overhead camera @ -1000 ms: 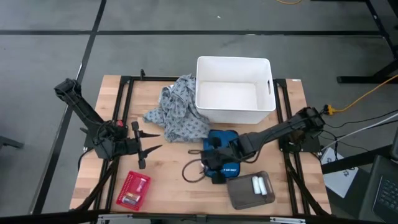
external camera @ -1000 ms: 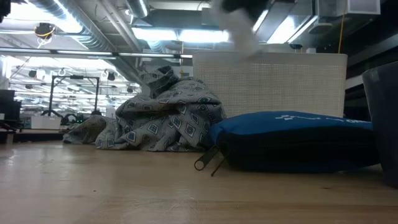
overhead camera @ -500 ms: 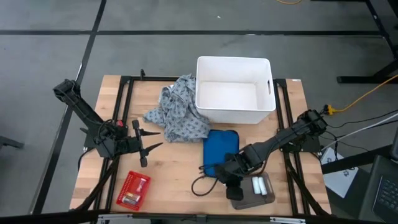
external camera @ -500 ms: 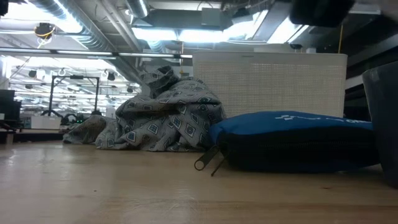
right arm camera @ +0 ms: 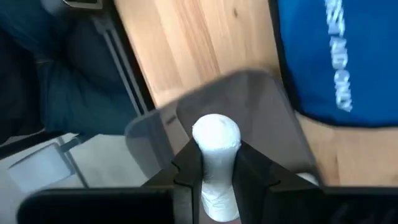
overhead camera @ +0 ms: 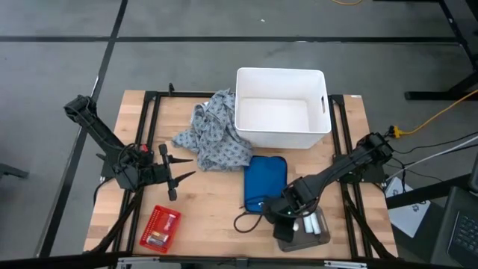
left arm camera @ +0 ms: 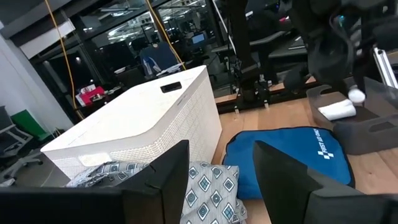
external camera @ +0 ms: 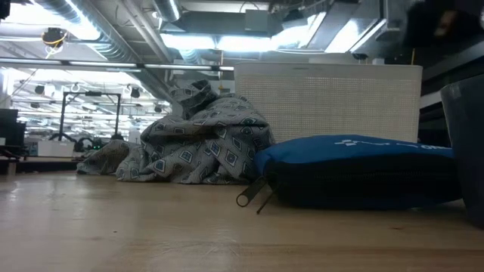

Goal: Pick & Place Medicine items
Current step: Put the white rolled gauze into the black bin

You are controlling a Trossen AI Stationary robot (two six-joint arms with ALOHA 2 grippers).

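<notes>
My right gripper (overhead camera: 290, 216) hovers over the grey tray (overhead camera: 285, 233) near the table's near right corner, shut on a white medicine roll (right arm camera: 215, 153). More white rolls (overhead camera: 313, 223) lie in that tray, one of them (left arm camera: 336, 111) plain in the left wrist view. The blue zip pouch (overhead camera: 265, 182) lies flat just beyond the tray, its cord loop (overhead camera: 246, 222) on the wood. A red tray (overhead camera: 159, 227) holding small bits sits at the near left. My left gripper (overhead camera: 181, 169) waits open at the left side. My right gripper pinches the white roll by its sides (right arm camera: 208, 177) between the two fingers (right arm camera: 186, 169). The roll lies along the fingers, and its rounded end (right arm camera: 216, 132) sticks out past their tips. It is lifted clear above the grey tray (right arm camera: 251, 102), the fingers pointing down from above.
A white bin (overhead camera: 282, 118) stands at the far middle, with grey patterned cloth (overhead camera: 213, 138) heaped against its left side. Black frame rails (overhead camera: 343, 149) run along both table sides. Bare wood (overhead camera: 209, 202) lies between the red tray and the pouch.
My right gripper has left the blue pouch and moved toward the table's near right corner, ending over the grey tray with a white roll between its fingers. The pouch still lies flat, and its cord has shifted toward the near edge.
</notes>
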